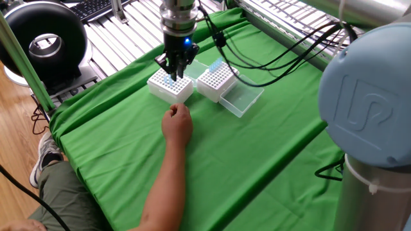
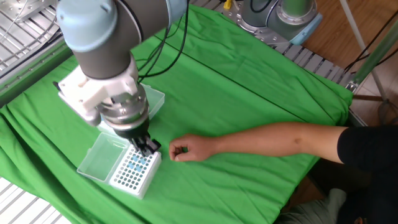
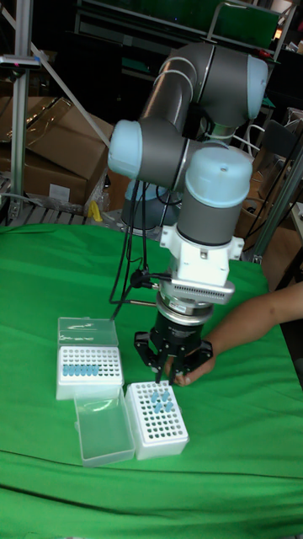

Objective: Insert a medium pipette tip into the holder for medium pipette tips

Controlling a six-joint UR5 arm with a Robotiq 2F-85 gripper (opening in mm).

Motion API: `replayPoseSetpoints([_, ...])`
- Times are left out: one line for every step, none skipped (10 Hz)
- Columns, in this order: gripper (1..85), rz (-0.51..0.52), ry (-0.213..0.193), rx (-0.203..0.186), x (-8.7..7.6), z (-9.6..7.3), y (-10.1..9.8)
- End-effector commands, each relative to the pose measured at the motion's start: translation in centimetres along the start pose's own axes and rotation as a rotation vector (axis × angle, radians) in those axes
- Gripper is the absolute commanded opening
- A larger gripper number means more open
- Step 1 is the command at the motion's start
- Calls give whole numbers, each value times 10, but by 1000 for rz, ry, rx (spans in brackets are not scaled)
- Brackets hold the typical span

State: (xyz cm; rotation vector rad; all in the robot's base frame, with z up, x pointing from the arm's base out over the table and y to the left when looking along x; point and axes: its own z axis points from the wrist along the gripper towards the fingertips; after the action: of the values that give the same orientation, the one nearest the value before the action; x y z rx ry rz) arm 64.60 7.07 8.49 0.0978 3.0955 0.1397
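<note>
Two white tip racks lie on the green cloth. One rack (image 3: 88, 367) carries a row of blue tips along one side. The other rack, the holder (image 1: 170, 85) (image 2: 134, 169) (image 3: 160, 421), has a few blue tips near its middle. My gripper (image 1: 172, 72) (image 2: 149, 148) (image 3: 174, 372) hangs just above the holder's far edge, pointing straight down. Its fingers are partly open with an empty gap between them. In the other fixed view the arm hides most of the row rack.
A person's hand (image 1: 178, 122) (image 2: 183, 150) (image 3: 199, 370) rests in a fist on the cloth right beside the holder and my gripper. Clear lids (image 1: 242, 97) (image 2: 99, 155) (image 3: 103, 430) lie open next to the racks. Metal rails border the cloth.
</note>
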Motion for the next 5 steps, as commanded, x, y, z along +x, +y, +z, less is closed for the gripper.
replayPoseSetpoints([257,41,-12,-10,-8,8,14])
replayPoseSetpoints([257,39,-14,-7,-9,9,13])
replayPoseSetpoints([257,37,-16,-2,-10,9,12])
replayPoseSetpoints([257,32,-18,4,-11,11,10])
replayPoseSetpoints([257,29,-21,6,-12,12,9])
